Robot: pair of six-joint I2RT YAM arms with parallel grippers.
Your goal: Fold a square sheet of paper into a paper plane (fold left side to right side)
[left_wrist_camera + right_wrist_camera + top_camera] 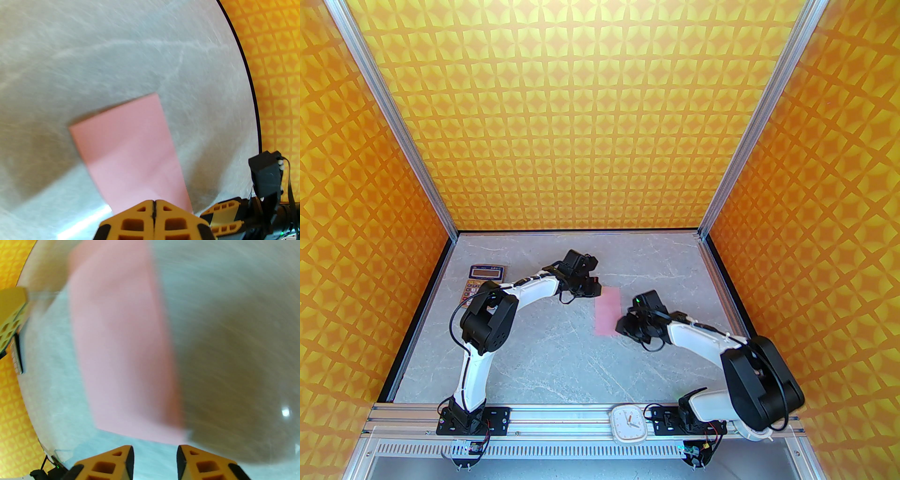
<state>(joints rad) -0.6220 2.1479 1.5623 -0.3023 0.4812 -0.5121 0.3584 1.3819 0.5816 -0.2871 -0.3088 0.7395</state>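
– Two grippers flank the paper [608, 311]; where does it lie?
– Flat on the table [543, 361], to the right of the calculator [484, 281] and well apart from it. It forms a narrow strip, and that shape suggests the left-to-right fold is already made.
– Why is the left gripper [154, 207] placed so?
– Its jaws are together at the strip's far corner on the calculator side, probably to pin the layers. Whether it actually touches the paper cannot be told.
– And the right gripper [155, 449]?
– Jaws apart with nothing between them, just off the strip's near corner on the side away from the calculator, likely free to approach an edge.
– Room to move?
– Bare table lies along both long edges, and the calculator is too distant to obstruct.
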